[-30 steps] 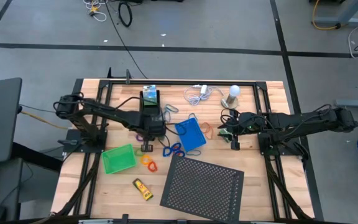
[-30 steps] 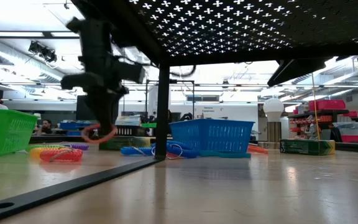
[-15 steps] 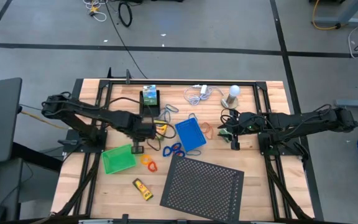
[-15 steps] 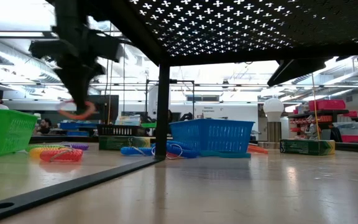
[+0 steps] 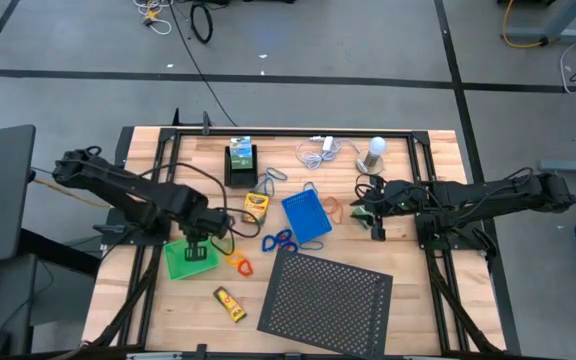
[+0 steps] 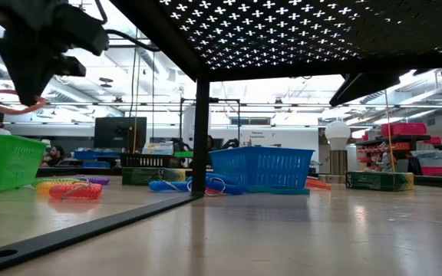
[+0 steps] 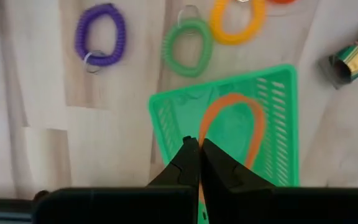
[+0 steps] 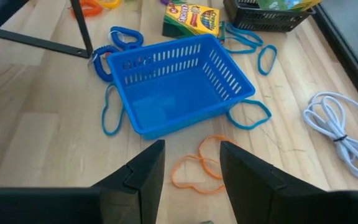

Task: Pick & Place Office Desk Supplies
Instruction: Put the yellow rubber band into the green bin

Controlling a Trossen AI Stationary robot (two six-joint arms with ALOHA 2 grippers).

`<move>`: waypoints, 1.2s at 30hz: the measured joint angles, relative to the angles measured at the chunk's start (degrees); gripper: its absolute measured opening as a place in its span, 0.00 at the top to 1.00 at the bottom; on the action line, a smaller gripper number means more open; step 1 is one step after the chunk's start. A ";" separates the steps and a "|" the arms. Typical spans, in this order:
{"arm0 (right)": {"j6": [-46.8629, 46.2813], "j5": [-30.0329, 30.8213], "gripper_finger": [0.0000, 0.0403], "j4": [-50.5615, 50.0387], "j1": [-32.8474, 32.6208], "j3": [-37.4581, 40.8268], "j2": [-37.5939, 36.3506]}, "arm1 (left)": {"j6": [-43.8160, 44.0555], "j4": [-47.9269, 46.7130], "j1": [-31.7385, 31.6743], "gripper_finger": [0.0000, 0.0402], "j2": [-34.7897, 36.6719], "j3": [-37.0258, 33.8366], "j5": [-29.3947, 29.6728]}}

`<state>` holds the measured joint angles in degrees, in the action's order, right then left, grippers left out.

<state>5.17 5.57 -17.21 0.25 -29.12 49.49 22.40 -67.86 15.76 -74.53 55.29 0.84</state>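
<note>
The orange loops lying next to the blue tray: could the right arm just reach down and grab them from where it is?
Probably yes. The right gripper is open, with the orange loops lying on bare wood just ahead of it, beside the blue tray. Nothing covers them.

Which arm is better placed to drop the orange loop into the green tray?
Left. Its hand is shut on the orange loop directly above the green tray; the right hand hangs open by the blue tray.
</note>
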 joint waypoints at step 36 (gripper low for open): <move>-0.33 0.26 0.59 -0.26 -0.04 0.00 0.01 | 8.48 -3.71 0.79 0.34 -7.61 -0.09 -1.75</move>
<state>4.84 5.82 -17.47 0.21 -29.12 49.50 30.88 -71.57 16.56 -82.14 55.20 -0.91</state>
